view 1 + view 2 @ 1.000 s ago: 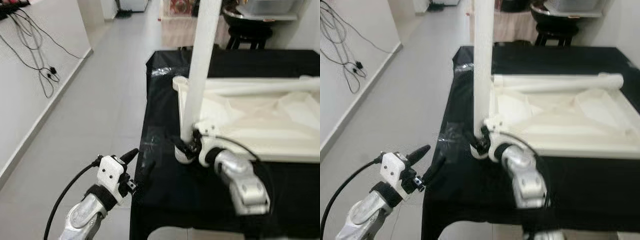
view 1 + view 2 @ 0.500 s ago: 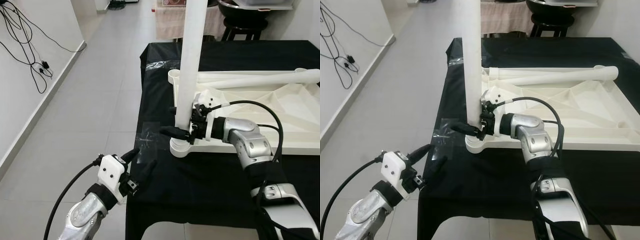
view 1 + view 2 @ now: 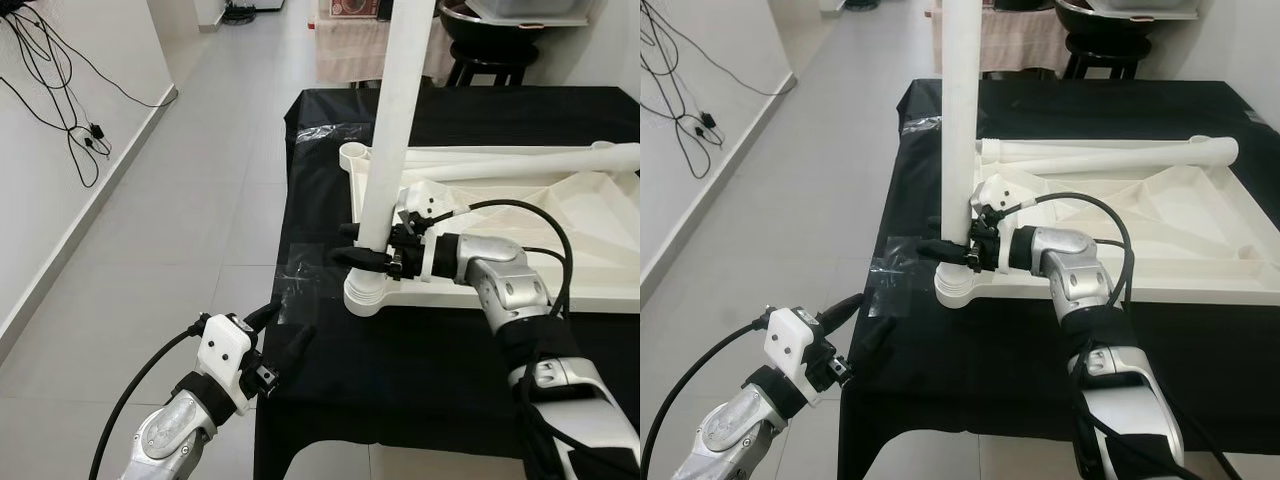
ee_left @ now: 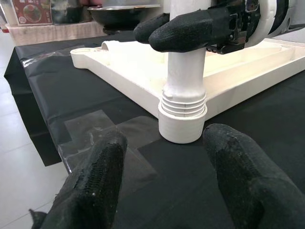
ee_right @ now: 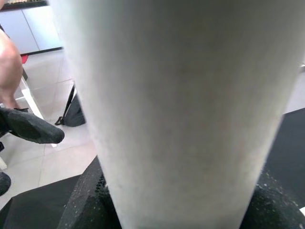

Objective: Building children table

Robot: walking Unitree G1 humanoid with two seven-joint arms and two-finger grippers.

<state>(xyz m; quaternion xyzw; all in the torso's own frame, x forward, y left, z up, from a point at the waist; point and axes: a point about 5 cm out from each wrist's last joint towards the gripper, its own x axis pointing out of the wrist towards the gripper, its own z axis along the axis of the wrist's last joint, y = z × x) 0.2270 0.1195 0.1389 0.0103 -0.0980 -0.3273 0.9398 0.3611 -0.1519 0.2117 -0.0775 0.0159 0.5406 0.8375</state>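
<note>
Table leg (image 3: 392,140) stands clamped in right gripper (image 3: 362,245); left gripper (image 3: 280,330) gapes, empty.

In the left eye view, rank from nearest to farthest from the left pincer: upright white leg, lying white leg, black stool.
1. Upright white plastic table leg, in the tabletop's near corner socket.
2. Lying white plastic leg, across the tabletop's far edge.
3. Round black stool, beyond the table.

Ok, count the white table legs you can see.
2. One white plastic table leg stands upright in the upturned white tabletop's corner socket, gripped by the right claw; another lies across it. More may be hidden.
</note>
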